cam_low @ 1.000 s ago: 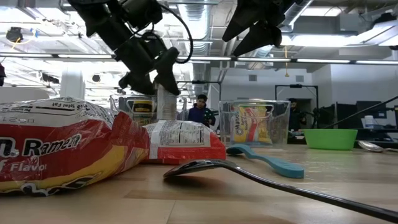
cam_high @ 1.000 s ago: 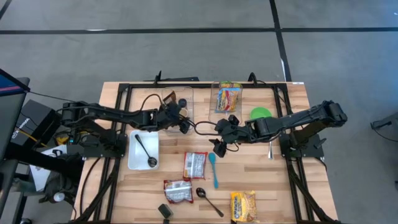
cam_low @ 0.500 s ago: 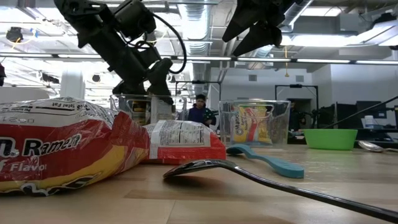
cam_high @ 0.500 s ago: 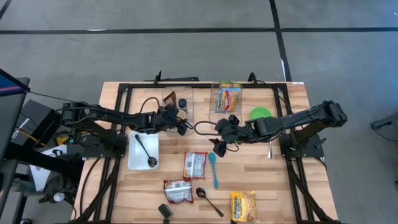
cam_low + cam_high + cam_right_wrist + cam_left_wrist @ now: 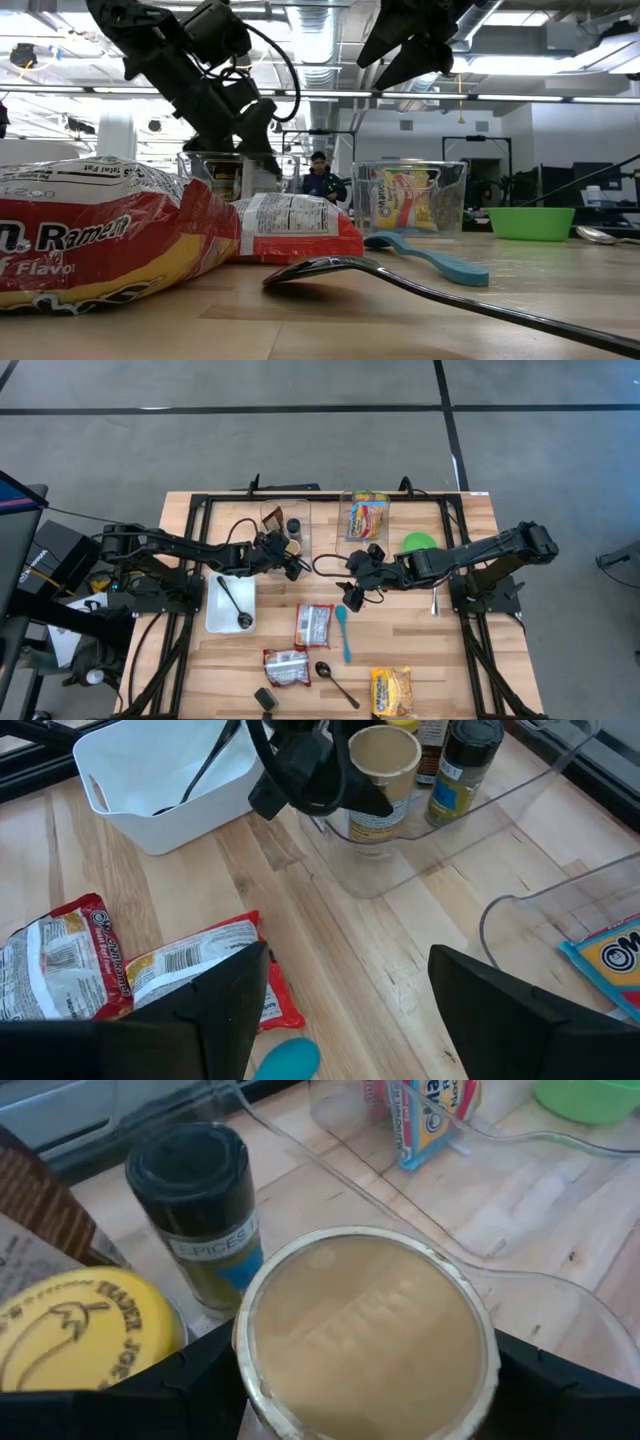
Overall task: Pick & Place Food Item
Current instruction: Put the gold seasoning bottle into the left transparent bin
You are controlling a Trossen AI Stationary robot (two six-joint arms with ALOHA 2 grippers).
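High view: the bench (image 5: 470, 660) carries a black frame round its edges. The left gripper (image 5: 291, 563) reaches in from the left edge to the near end of a clear bin (image 5: 287, 525) by the far edge; a second clear bin (image 5: 366, 520) just beside it holds a snack packet (image 5: 367, 517). The right gripper (image 5: 355, 592) hangs over the bench's middle, apart from the bins, with bare wood beneath it. A green bowl (image 5: 420, 542) sits near the far right. A white tub (image 5: 231, 603) lies toward the left edge; ramen packets (image 5: 314, 626) and a teal spoon (image 5: 343, 633) crowd the near half.

Low view: both arms hang above the surface. A ramen packet and a metal spoon (image 5: 400, 280) fill the near edge. A person (image 5: 320, 178) stands in the room behind.

Left wrist view: the left fingers (image 5: 200, 1380) stand wide on either side of a tan-lidded jar (image 5: 365, 1330), just beside it; whether they press it I cannot tell. A spice bottle (image 5: 200, 1200) and a yellow lid (image 5: 80, 1325) crowd close behind it.

Right wrist view: the right fingers (image 5: 230, 1000) are spread wide with nothing between them, over open wood. The jar stands in the clear bin's end, the left gripper at it.
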